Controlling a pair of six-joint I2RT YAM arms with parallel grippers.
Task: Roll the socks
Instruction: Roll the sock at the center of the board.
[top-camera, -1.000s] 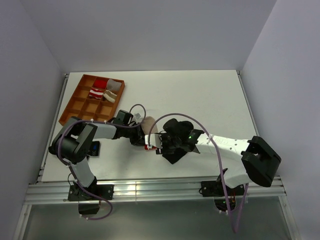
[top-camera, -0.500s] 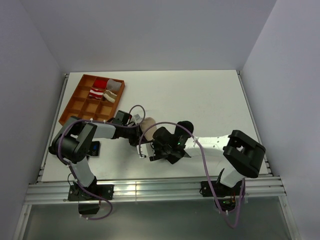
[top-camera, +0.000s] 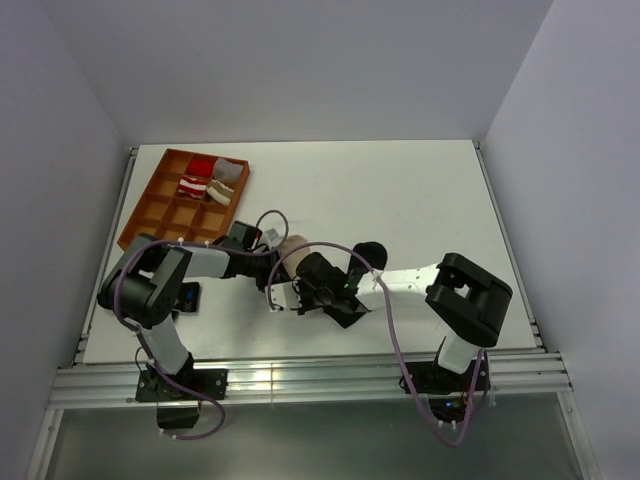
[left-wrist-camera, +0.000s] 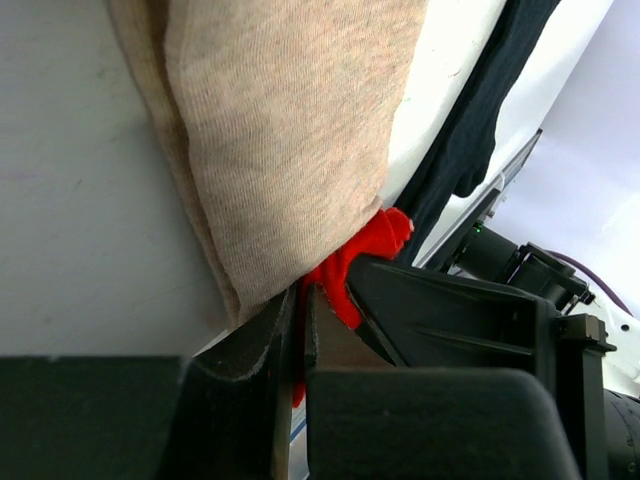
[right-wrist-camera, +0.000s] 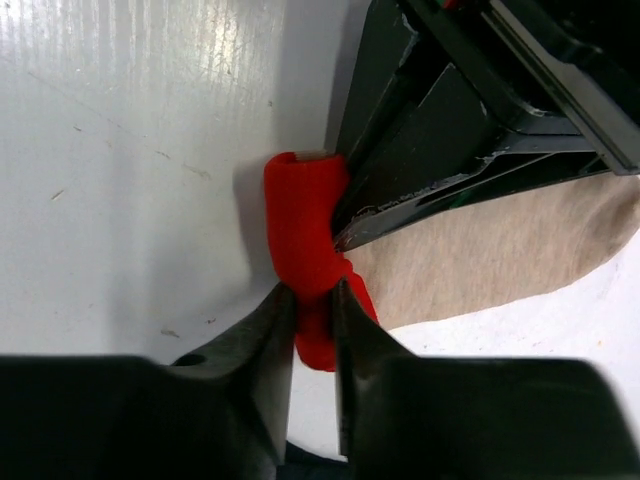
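Pinched beige red-tipped sock (left-wrist-camera: 290, 130) beside black sock (left-wrist-camera: 468, 130)

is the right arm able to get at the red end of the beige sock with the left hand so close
Probably yes: the right hand is pinching the red end of the beige sock, just beside the left hand, which clamps the same end.

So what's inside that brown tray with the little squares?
The brown divided tray holds fabric rolls at its far end: a red bundle, pale grey bundle, red-and-white striped bundle, beige bundle. Anything beneath them is hidden.
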